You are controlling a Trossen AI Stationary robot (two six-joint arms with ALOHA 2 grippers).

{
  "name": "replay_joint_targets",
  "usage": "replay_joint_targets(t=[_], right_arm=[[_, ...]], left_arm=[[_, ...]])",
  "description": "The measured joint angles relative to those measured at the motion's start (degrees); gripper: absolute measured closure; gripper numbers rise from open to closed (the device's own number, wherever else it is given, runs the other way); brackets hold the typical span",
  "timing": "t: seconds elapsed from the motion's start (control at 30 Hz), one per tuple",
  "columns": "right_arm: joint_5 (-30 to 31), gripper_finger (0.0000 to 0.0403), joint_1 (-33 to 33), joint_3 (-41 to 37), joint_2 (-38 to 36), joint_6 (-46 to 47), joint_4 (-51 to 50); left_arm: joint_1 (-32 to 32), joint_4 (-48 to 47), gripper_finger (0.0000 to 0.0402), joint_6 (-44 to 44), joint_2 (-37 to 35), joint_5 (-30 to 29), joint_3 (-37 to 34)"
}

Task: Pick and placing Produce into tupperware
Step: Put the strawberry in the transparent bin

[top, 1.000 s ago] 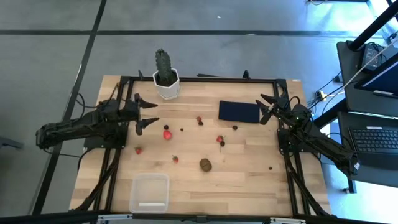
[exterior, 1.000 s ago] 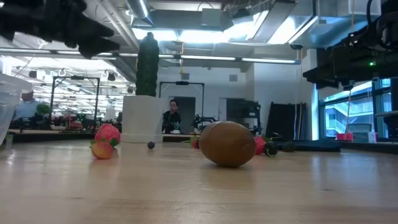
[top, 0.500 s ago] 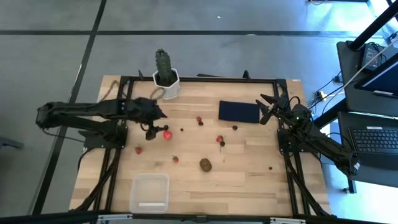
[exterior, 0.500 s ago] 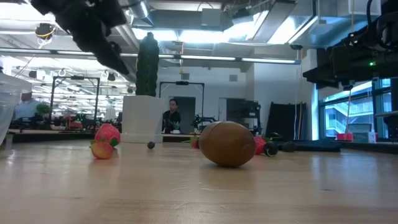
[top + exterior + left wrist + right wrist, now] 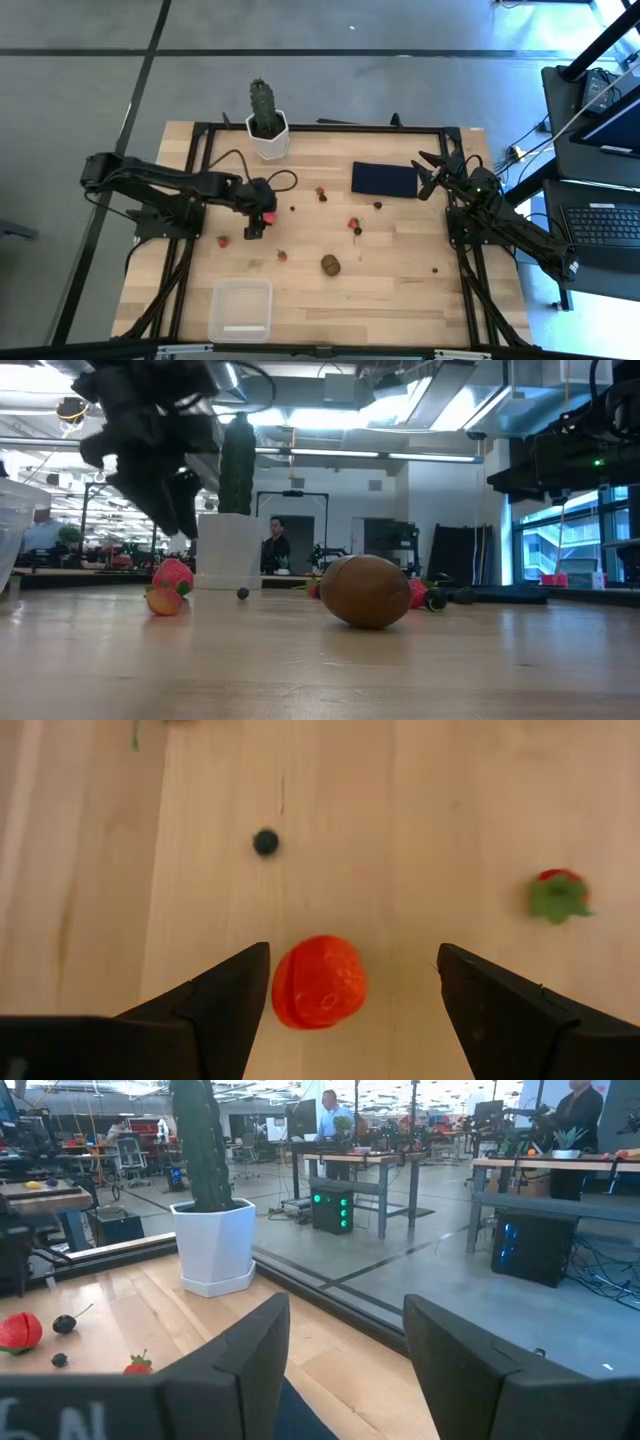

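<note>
Meanwhile, left pincer (image 5: pixel 345 985) hangs apart over a strawberry (image 5: pixel 318 982) near the bench's (image 5: pixel 400 285) left-rear; right pincer (image 5: pixel 428 175) waits apart.

Left pincer (image 5: pixel 350 982) straddles a red strawberry (image 5: pixel 319 982), open wood on only one side of the fruit inside the spread fingers. A dark berry (image 5: pixel 266 842) sits just beyond, another strawberry (image 5: pixel 560 895) well off to one side. The cactus pot (image 5: pixel 267 130) stands at the far edge; the tupperware (image 5: pixel 241 310) sits unobstructed near the front of the tabletop (image 5: pixel 400 290).
</note>
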Motion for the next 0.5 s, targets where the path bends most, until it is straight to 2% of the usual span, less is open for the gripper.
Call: replay_joint_targets(t=[0.13, 0.5], right_arm=[[0.0, 0.0205, 0.0, 0.0, 0.0, 0.0, 0.0], [0.0, 0.0205, 0.0, 0.0, 0.0, 0.0, 0.0]], left_arm=[[0.0, 0.0, 0.0123, -1.9, 2.8, -2.0, 0.0], [0.0, 0.1, 0.0123, -3.8, 7.6, -2.6, 0.0]])
